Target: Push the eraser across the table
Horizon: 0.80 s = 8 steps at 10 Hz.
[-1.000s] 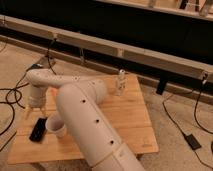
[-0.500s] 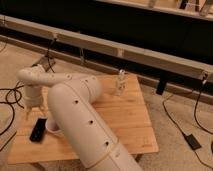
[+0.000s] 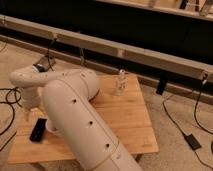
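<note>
The eraser (image 3: 38,129), a small flat black block, lies near the left front of the bamboo table (image 3: 125,120). My gripper (image 3: 27,115) hangs from the white wrist at the table's left edge. It is just behind and left of the eraser, close above the tabletop. It does not touch the eraser. My thick white arm (image 3: 75,115) crosses the left half of the table and hides part of it.
A white cup (image 3: 50,125) shows partly beside the eraser, against the arm. A small pale upright object (image 3: 120,82) stands at the table's back. A black box with cables (image 3: 44,65) sits behind the table. Cables and a power adapter (image 3: 192,141) lie on the floor.
The gripper has risen a little and moved slightly left toward the table's left edge. The eraser has not moved.
</note>
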Motion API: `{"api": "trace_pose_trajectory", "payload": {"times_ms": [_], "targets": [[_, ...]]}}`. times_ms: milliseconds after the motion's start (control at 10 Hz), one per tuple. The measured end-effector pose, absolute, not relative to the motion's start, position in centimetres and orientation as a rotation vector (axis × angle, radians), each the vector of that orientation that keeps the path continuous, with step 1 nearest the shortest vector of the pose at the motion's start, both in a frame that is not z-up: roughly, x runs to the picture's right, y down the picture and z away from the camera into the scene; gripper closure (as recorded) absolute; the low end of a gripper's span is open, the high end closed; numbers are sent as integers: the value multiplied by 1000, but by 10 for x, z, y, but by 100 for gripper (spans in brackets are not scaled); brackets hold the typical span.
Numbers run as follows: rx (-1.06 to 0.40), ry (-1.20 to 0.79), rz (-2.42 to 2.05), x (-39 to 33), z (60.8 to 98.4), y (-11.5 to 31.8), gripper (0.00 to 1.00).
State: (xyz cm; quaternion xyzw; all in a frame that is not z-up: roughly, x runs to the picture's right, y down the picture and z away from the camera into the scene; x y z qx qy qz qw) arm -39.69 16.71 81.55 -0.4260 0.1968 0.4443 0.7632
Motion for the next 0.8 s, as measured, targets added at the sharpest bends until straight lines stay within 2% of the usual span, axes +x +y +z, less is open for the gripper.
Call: {"api": "trace_pose_trajectory", "payload": {"times_ms": [800], "targets": [[-897,495,973,-383,782,221,35]]}}
